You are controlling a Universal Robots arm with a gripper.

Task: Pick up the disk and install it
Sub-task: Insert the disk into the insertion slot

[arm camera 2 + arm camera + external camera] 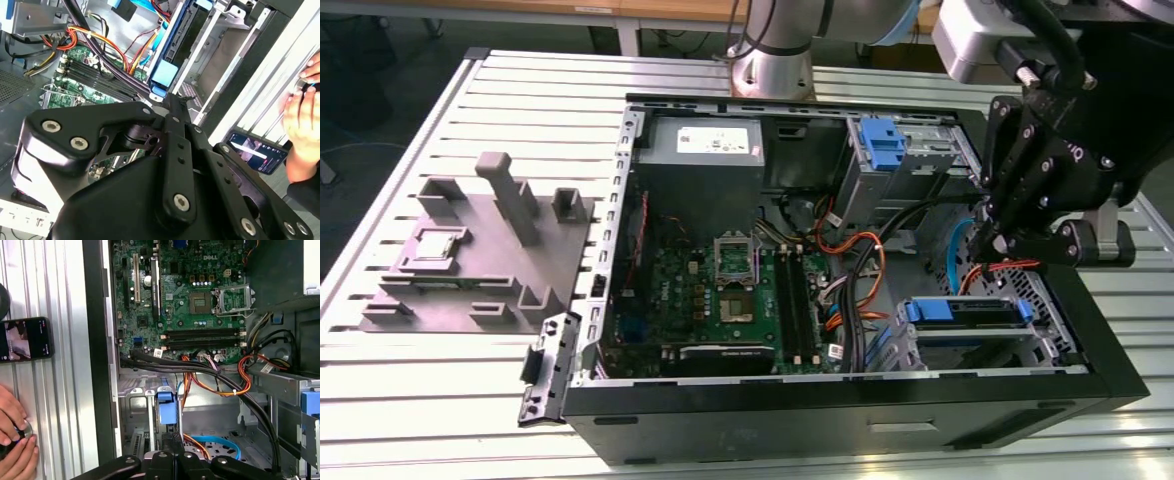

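Note:
The disk (963,313), a flat grey drive in a blue plastic carrier, sits in the silver drive bay at the front corner of the open computer case, on the exterior view's right. Its blue end tab (166,408) faces my gripper, and its blue edge (176,42) stands on end in the bay in the second wrist view. My black gripper (998,243) hangs just above the disk, apart from it. The fingers (172,102) meet at their tips, shut, with nothing between them (172,442).
Orange and black cables (220,385) run beside the bay. An upright blue bracket (883,145) and the grey power supply (700,142) stand at the case's back. A grey fixture (480,250) lies on the table. A person's hands (12,435) and a phone (25,339) rest beside the case.

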